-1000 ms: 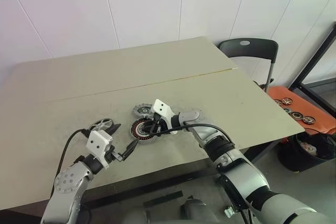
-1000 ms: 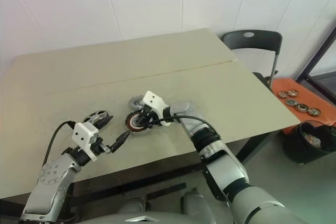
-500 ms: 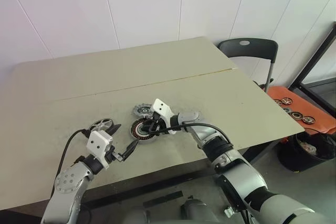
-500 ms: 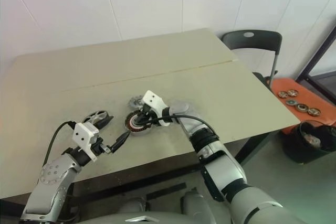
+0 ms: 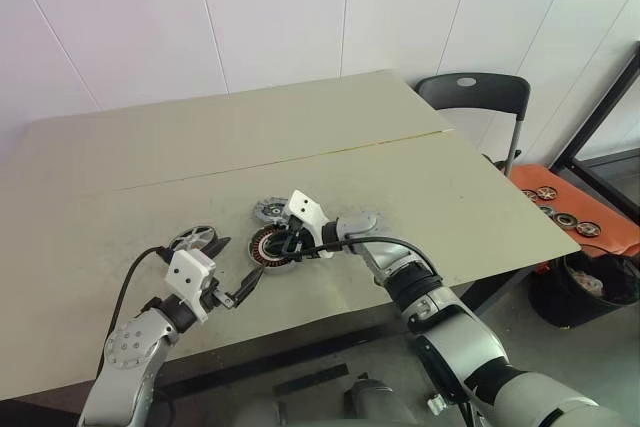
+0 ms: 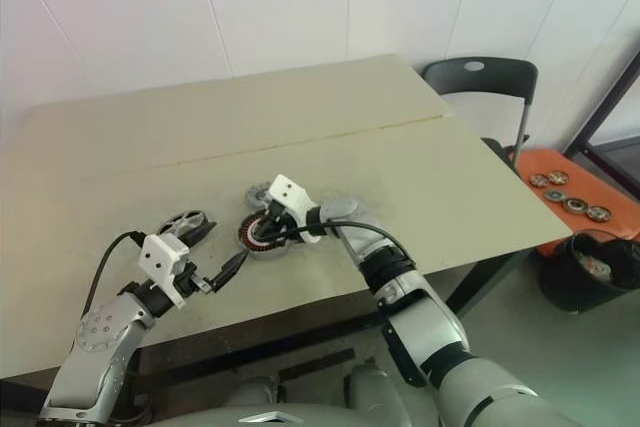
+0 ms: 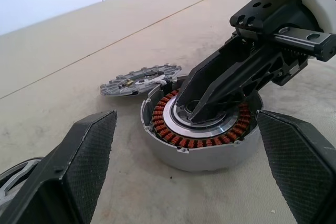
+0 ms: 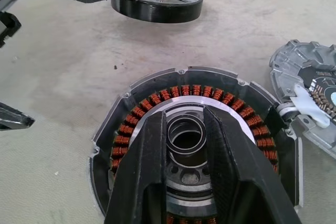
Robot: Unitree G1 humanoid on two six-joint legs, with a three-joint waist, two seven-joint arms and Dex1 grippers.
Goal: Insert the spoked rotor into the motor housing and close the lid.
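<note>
1. Nothing on the table has shifted since the earlier frames; only the right arm's forearm has eased slightly, and both grippers sit where they were.
2. Right gripper (image 8: 186, 145): fingers nearly together, tips resting in the silvery centre of the housing (image 5: 272, 246). Whether they grip the hub or only steady it cannot be told; nothing is lifted.
3. Left gripper (image 5: 243, 289): jaws fully apart, empty, aimed level at the housing from the near side.
4. Rotor (image 5: 193, 239) lies flat on the table (image 5: 120, 177), left of the housing and apart from it. Lid (image 5: 270, 211) lies just behind the housing, its rim almost touching.
5. Step in hand, as judged: steadying the housing before fetching the rotor. Keep the right fingertips centred and pressure light, so that the windings are not scraped.
6. Room: bare table lies left of and behind the parts. The near table edge is close to the left gripper; approach the rotor from above, not by sliding it toward that edge.
</note>
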